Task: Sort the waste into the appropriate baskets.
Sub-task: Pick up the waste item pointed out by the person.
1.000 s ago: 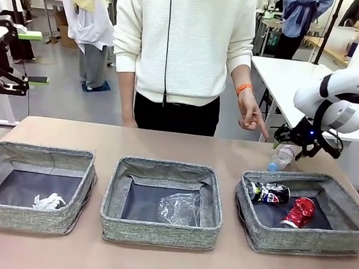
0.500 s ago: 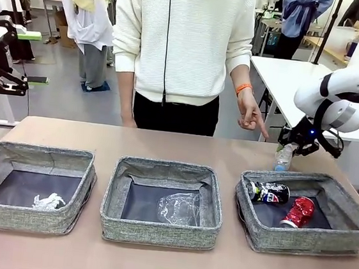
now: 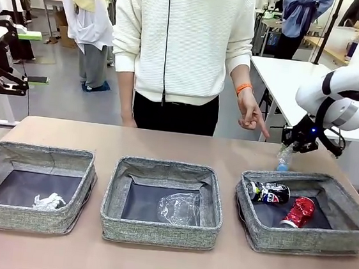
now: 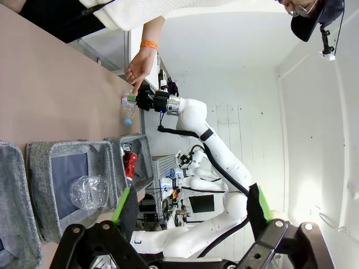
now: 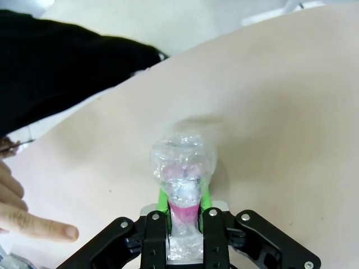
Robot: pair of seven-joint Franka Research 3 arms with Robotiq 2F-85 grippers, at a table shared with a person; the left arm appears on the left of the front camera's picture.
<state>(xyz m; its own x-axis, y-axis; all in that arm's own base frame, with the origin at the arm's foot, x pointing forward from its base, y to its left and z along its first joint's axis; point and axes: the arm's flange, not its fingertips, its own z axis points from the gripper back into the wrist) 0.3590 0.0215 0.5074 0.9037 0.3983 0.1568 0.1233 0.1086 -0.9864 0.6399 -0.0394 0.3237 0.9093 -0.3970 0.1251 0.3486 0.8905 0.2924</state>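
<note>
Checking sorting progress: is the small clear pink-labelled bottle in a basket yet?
No. The right gripper holds the small clear pink-labelled bottle behind the right grey woven basket.

Bottle (image 3: 284, 157) in right gripper (image 3: 292, 146) behind baskets (image 3: 304, 213)

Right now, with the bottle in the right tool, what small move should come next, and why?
Probably carry the bottle left toward the middle basket. The right tool grips it above the table, behind the can basket; the plastic cup lies in the middle one.
</note>
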